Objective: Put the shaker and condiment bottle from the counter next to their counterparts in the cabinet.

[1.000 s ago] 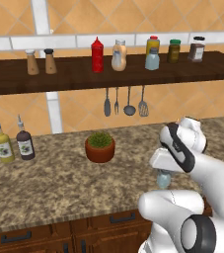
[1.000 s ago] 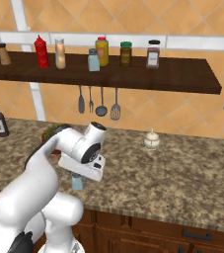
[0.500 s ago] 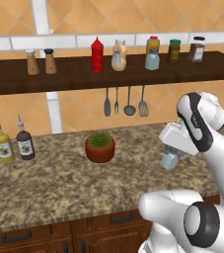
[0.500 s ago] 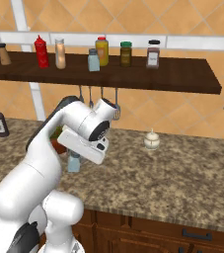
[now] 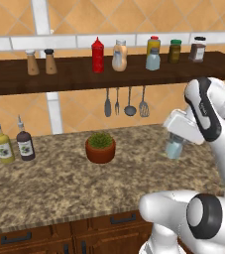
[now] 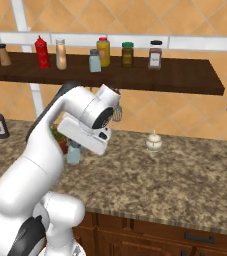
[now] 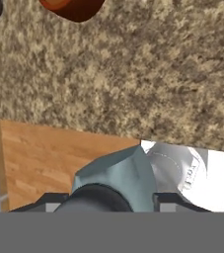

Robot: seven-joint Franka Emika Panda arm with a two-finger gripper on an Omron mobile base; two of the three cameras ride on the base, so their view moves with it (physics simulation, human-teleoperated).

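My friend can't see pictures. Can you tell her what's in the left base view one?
The robot's gripper holds a small blue-grey shaker in the air above a speckled brown counter. Behind it, a dark wooden shelf carries a red bottle, a peach bottle, another shaker and jars.

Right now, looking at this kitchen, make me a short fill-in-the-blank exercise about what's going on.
1. The fingers hold the blue-grey ____ above the counter.
2. On the cabinet, the condiment bottle stands beside the ____ squeeze bottle.
3. The plant pot sits on the ____.

Missing words: shaker; red; counter
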